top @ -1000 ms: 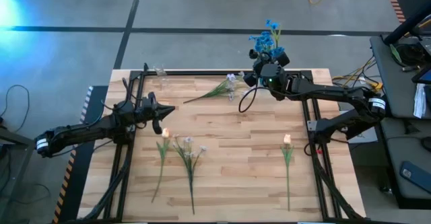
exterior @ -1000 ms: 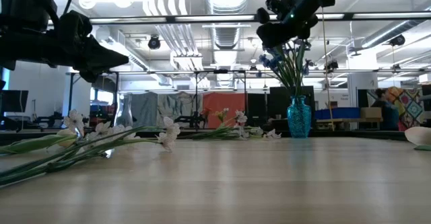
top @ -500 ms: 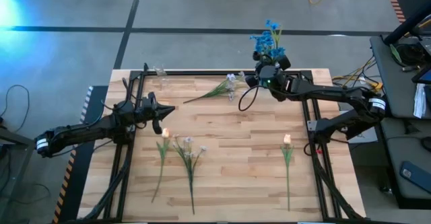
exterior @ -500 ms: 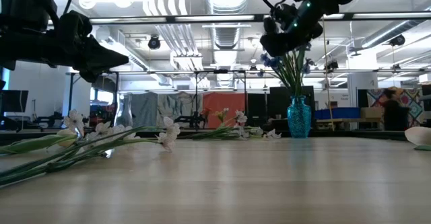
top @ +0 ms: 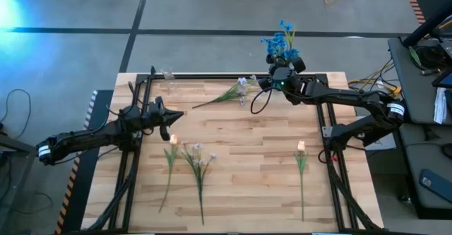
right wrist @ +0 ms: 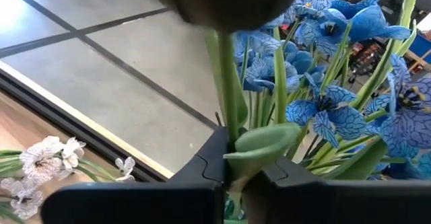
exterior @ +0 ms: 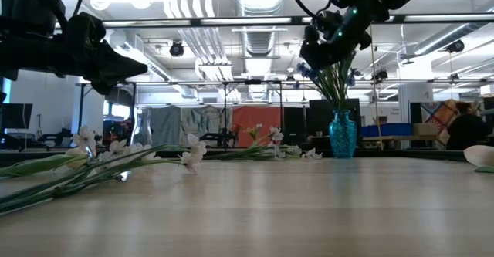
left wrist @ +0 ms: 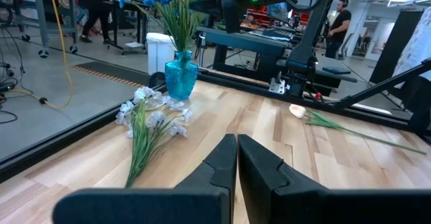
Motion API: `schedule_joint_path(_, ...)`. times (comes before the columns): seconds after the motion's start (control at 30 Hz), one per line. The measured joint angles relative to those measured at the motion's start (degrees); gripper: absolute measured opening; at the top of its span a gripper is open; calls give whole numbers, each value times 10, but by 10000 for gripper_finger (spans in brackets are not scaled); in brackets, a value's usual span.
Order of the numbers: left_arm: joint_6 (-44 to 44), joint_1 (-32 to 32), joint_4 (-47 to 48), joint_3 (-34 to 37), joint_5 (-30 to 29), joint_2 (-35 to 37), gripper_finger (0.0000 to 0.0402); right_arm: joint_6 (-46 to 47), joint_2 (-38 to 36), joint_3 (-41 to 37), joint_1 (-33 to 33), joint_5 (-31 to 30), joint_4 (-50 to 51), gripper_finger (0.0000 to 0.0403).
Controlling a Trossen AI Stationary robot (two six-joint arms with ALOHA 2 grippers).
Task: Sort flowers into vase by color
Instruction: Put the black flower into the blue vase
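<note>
A teal vase full of blue flowers stands at the table's far edge, right of the middle. My right gripper hovers just above and in front of those blossoms, shut on a green flower stem; the stem's head is a dark blur against the lens. Lying flat on the wood are a white-lilac spray, a peach bud, another white-lilac spray and a second peach bud. My left gripper waits shut above the table's left side. My right gripper pinches the stem, together with a curled leaf, between its two fingers. The stem runs on past the fingers among the blue blossoms, lifted clear of the table. Whether its lower end is in the vase, I cannot tell.
A clear glass vase stands at the far left corner. A black frame rail runs along the table's far edge and down both sides. Bare wood lies between the flowers in the middle. People move about in the room behind.
My right gripper has sunk a little and drifted toward the teal vase, rolling slightly, with the stem still between its fingers.
</note>
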State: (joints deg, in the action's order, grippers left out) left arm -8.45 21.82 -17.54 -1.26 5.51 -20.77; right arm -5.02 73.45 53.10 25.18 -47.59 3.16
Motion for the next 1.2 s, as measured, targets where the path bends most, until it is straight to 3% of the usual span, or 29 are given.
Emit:
schedule_joint_path(0.37,0,0,0,0,0,0,0,-27,-8,21,-14,0,8,145)
schedule_joint_path(0.57,2,0,0,0,0,0,0,-46,-12,55,-44,1,69,165)
schedule_joint_path(0.73,2,0,0,0,0,0,0,-71,-13,57,-65,1,77,135)
schedule_joint_path(0.93,2,0,0,0,0,0,0,-77,-10,48,-64,0,76,24)
schedule_joint_path(1.2,2,0,0,0,1,0,0,-61,-10,39,-46,3,74,11)
